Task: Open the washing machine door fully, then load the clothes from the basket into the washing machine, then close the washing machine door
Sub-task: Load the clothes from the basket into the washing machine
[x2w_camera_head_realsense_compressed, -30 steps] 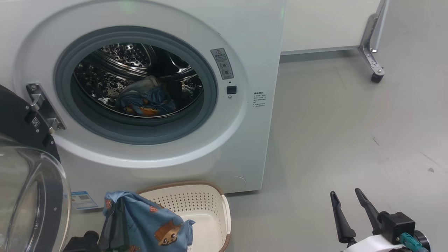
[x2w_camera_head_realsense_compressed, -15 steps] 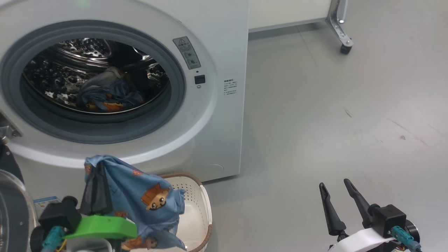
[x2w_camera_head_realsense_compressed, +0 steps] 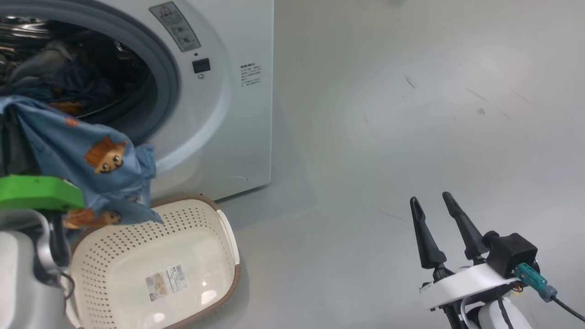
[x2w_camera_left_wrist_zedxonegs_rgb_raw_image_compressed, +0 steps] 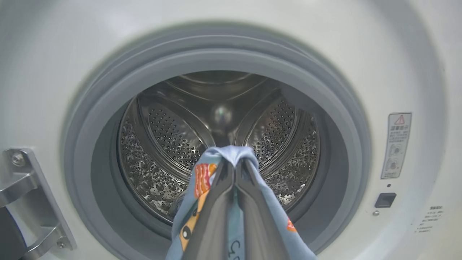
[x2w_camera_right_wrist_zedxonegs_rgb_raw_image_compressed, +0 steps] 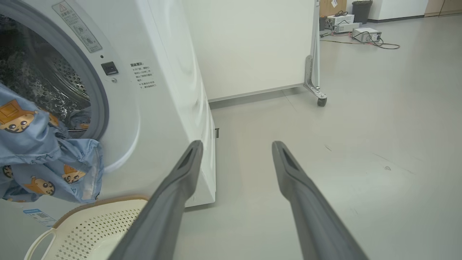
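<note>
My left gripper is shut on a light-blue garment printed with orange figures, held in front of the washing machine mouth and aimed at the steel drum. In the head view that garment hangs at the left above the basket, whose floor is bare apart from a label sticker. More clothes lie in the drum. The door's metal hinge shows at the left; only an edge of the door itself is in view. My right gripper stands open over the floor to the right, holding nothing.
Grey floor stretches right of the machine. A white panel on a metal leg with a caster stands behind, and boxes with cables lie far back. The machine's latch slot sits right of the opening.
The head camera has swung right and down. My left gripper has carried the blue garment over to the drum opening. The right gripper has stayed open.
</note>
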Tool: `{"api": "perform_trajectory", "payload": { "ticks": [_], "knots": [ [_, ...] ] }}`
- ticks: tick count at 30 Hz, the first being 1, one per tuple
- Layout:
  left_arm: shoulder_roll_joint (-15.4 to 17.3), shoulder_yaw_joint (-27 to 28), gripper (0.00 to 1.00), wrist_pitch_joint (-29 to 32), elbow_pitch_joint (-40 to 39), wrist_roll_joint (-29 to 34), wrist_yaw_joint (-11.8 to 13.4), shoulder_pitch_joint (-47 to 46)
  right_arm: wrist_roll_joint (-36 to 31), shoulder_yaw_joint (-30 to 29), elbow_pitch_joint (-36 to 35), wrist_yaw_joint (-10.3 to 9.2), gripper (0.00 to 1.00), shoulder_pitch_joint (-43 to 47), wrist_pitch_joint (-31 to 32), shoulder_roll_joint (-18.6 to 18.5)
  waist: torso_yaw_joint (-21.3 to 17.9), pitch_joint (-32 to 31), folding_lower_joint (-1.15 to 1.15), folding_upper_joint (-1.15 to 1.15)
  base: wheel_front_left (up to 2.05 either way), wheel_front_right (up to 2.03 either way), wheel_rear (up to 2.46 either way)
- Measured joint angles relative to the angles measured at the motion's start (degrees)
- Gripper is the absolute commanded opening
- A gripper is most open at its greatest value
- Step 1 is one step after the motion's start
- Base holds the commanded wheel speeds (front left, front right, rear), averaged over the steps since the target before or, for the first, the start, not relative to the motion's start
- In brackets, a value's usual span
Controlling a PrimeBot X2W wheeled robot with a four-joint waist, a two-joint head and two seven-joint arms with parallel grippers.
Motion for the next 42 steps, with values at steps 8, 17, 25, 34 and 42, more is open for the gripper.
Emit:
{"api": "perform_trajectory", "payload": {
  "ticks": [8,17,25,34,42],
  "knots": [
    [5.38,2.81,0.00,4.17,7.87,0.49,0.52,-11.98,1.08,2.86,-2.30,0.00,1.00,-3.66,0.00,-0.08,-3.63,7.45,0.00,0.00,0.00,0.00,0.00],
    [8.18,3.27,0.00,7.37,13.48,0.45,0.40,-20.84,1.09,4.90,-3.98,0.00,1.00,-5.20,0.00,-0.07,-6.18,14.04,0.01,0.00,0.00,0.00,0.00],
    [9.95,5.21,0.00,9.99,17.79,-1.89,0.03,-30.31,2.64,7.20,-6.11,-0.02,1.00,-6.16,0.00,0.00,-8.14,20.67,0.01,0.00,0.00,0.00,0.00],
    [11.65,5.98,0.00,9.69,21.48,-2.07,-1.16,-38.64,4.04,8.66,-8.01,-0.65,1.00,-9.62,-0.01,0.07,-10.21,26.21,0.01,0.00,0.00,0.00,0.00],
    [12.73,6.57,0.00,7.61,23.86,-2.08,-1.67,-45.24,4.11,9.24,-8.22,-1.40,1.00,-9.64,-0.01,0.08,-11.54,27.63,0.01,0.00,0.00,0.00,0.00]
  ]
}}
